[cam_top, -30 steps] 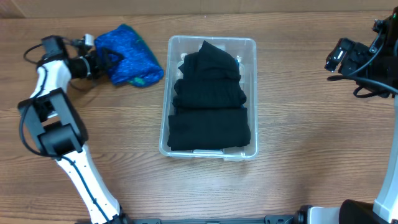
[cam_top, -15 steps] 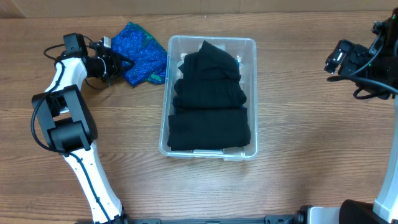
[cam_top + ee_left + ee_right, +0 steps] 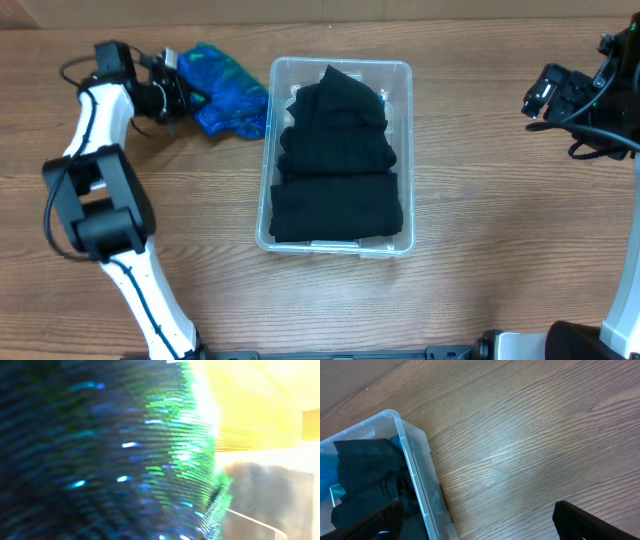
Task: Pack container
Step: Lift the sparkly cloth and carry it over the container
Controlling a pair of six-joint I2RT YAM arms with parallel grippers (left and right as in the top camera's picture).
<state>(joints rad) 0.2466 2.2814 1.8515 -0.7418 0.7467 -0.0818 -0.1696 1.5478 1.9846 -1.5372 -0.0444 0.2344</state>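
The container [image 3: 267,190], a clear plastic bin, stands mid-table and holds folded black clothes [image 3: 335,150]. To its left, against its far corner, lies a sparkly blue-green cloth [image 3: 232,92]. My left gripper [image 3: 186,96] is shut on that cloth's left edge. The cloth [image 3: 100,450] fills the left wrist view as a blur and hides the fingers. At the table's right edge my right gripper [image 3: 535,98] stands open and holds nothing. Its view shows the container's corner [image 3: 415,460] with black clothes [image 3: 365,470] inside, and bare wood between the spread fingers [image 3: 585,522].
The wooden table [image 3: 500,230] stretches right of and in front of the bin. My left arm's white links [image 3: 95,170] run along the table's left side. A pale wall edge [image 3: 350,380] shows beyond the table.
My left gripper moved right into the blue-green cloth and shut on it. The cloth bunched toward the bin. The right arm held still.
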